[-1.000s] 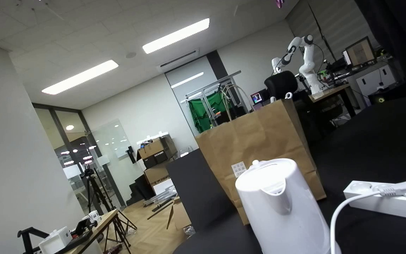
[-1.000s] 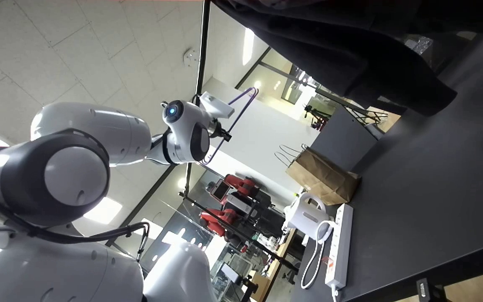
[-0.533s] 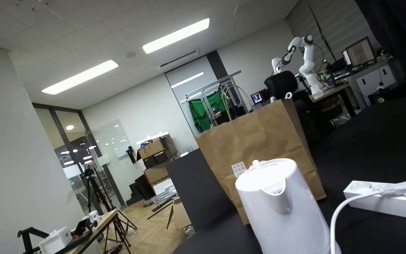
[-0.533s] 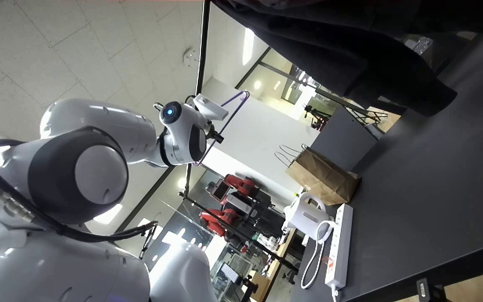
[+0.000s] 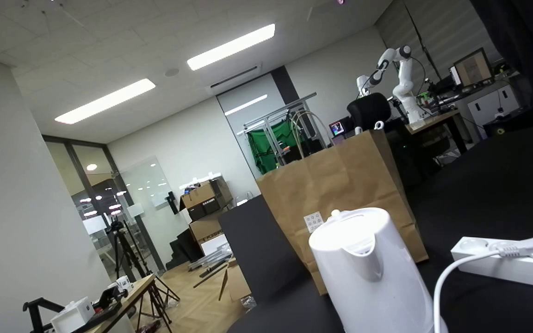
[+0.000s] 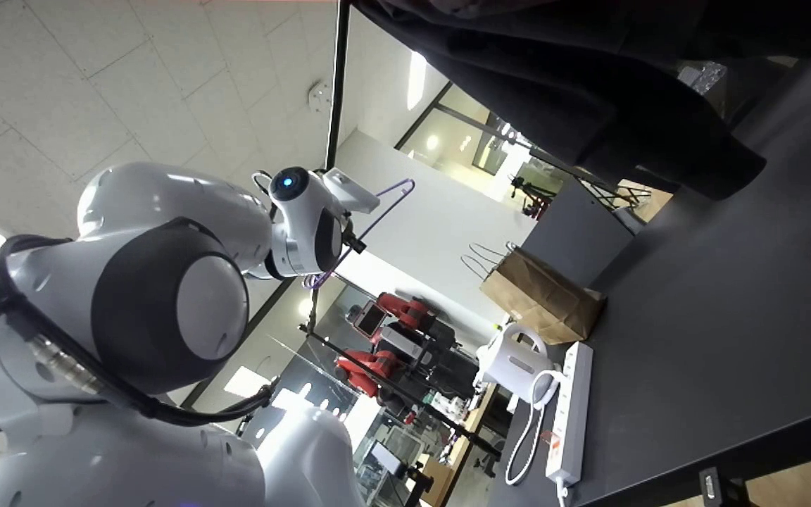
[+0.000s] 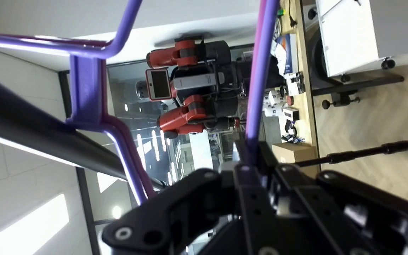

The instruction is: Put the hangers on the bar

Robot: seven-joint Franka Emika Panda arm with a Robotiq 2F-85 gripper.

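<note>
A thin purple hanger (image 7: 85, 86) fills the left of the wrist view. Its edges look doubled, and I cannot tell whether it is one hanger or two together. My gripper (image 7: 255, 152) is shut on its straight rod. The black bar (image 7: 37, 120) slants across the lower left of the wrist view, and part of the hanger crosses in front of it. In an exterior view my gripper (image 6: 356, 243) holds the hanger (image 6: 377, 219) tilted beside the bar (image 6: 337, 84). Whether hanger and bar touch is unclear. Only a purple speck (image 5: 340, 2) shows at an exterior view's top edge.
Dark cloth (image 6: 574, 98) hangs at the upper right. A paper bag (image 6: 543, 296), white kettle (image 6: 514, 365) and power strip (image 6: 570, 415) with white cable stand on the black table (image 6: 715, 317). A red robot (image 7: 186, 56) stands in the background.
In an exterior view my gripper and the hanger have moved left and down, closer to the bar, and the hanger has turned. The bar and dark cloth have shifted slightly. The gripper stays shut.
</note>
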